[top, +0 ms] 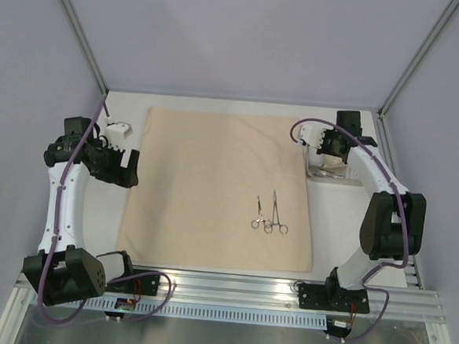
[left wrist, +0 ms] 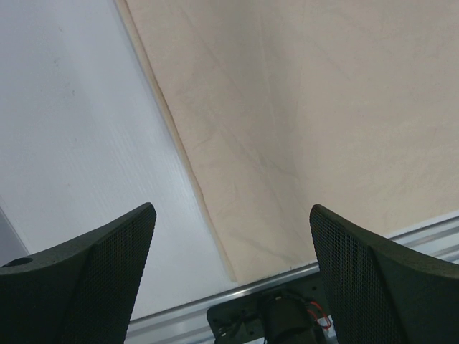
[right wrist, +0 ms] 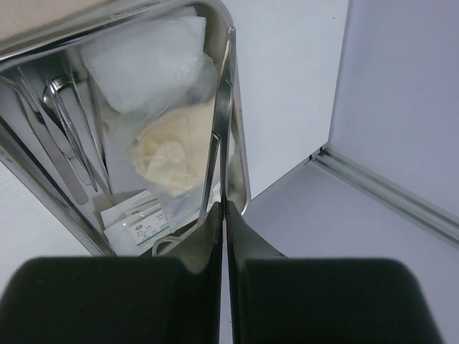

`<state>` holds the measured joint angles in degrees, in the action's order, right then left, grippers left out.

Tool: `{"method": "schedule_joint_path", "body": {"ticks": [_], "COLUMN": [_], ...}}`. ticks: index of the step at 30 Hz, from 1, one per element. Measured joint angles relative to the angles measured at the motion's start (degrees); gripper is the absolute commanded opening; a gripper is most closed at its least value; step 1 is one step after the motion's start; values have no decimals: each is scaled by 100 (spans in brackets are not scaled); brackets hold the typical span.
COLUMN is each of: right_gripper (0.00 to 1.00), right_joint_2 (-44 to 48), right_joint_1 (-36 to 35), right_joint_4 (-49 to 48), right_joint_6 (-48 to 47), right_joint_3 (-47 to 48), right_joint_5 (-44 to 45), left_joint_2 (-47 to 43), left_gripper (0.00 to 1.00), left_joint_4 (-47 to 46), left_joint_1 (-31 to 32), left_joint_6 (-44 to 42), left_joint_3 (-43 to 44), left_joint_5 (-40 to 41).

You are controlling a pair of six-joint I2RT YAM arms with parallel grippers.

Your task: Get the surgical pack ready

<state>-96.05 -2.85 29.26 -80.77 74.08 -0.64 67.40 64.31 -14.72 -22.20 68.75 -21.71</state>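
right gripper pinched shut on one steel clamp above the steel tray, two more clamps on the tan cloth, left gripper wide open, empty, over the cloth's edge

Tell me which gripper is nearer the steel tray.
Right. The right gripper is over the steel tray, shut on a clamp; the left gripper hovers open at the left edge of the tan cloth.
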Motion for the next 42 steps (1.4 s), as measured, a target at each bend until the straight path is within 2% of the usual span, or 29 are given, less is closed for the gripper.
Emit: {"method": "schedule_joint_path", "body": {"ticks": [8,42], "right_gripper": [1,1], "right_joint_2": [33,-127], "right_joint_1": [109,140], "right_joint_4": [-608,-2194], "right_joint_6": [-479,-1213], "right_joint_3": [-1003,-2135], "right_joint_5": [-4,330], "left_joint_2": [42,225], "left_gripper": [97,97], "left_joint_4": [70,-92], "left_joint_1": [2,2], "left_joint_6": [-258,-284], "left_joint_3": [216,404], "left_joint_5": [-302,-463]}}
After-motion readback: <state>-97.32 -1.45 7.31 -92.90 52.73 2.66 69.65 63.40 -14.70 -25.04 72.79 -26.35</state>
